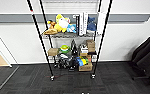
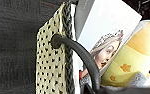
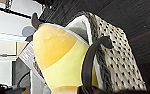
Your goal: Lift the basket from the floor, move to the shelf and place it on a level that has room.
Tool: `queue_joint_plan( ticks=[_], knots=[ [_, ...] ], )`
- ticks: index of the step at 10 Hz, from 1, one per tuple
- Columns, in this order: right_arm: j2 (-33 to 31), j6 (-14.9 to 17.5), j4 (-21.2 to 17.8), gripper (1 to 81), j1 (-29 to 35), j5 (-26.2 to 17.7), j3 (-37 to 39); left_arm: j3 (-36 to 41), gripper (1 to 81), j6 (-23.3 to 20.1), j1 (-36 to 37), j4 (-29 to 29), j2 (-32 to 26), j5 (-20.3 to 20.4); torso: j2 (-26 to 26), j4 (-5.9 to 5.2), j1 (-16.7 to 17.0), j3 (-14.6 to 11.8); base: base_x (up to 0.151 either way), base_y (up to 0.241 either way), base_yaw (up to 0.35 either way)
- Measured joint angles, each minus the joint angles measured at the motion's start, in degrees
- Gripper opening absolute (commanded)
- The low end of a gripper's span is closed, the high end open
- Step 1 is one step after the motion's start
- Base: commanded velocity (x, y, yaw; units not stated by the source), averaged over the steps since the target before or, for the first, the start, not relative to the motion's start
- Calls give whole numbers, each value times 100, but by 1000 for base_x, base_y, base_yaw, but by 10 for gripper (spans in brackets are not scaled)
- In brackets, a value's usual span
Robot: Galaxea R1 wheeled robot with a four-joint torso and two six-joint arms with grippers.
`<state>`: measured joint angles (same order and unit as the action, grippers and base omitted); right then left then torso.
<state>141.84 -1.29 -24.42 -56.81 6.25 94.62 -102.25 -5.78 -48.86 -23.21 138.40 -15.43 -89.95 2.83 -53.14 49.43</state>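
Right against each wrist camera arches a dark loop handle of the basket, so the basket hangs close beside both wrists above the charcoal carpet; whether either gripper's fingers are spread or pinching a handle cannot be told. Its cream woven wall is dotted with dark gaps under a braided dark rim, and a yellow plush and a book fill it. Ahead stands the black wire rack with toys and boxes.

shelf: one; basket: one; yellow plush: one
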Motion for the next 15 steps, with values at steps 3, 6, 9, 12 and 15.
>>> queue_joint_plan(
  ticks=[3,6,9,12,15],
  knots=[
    [-221,-7,0,10,-7,85,-341,239,10,29,-6,-74,-152,66,579,0,383,-553,0,0,0],
    [-311,-27,-41,10,66,57,-522,388,10,112,74,-123,-238,41,1020,0,684,-870,0,0,0],
    [-418,-165,-69,10,439,39,-719,612,10,112,471,-379,-373,66,1600,0,1055,-918,0,0,0],
    [-438,-226,-83,10,634,28,-755,628,10,112,586,-449,-382,85,2181,0,1427,-918,0,0,0],
    [-514,-322,-90,10,828,-20,-818,678,10,115,746,-647,-480,24,2688,0,1749,-1148,0,0,0]
  ],
)
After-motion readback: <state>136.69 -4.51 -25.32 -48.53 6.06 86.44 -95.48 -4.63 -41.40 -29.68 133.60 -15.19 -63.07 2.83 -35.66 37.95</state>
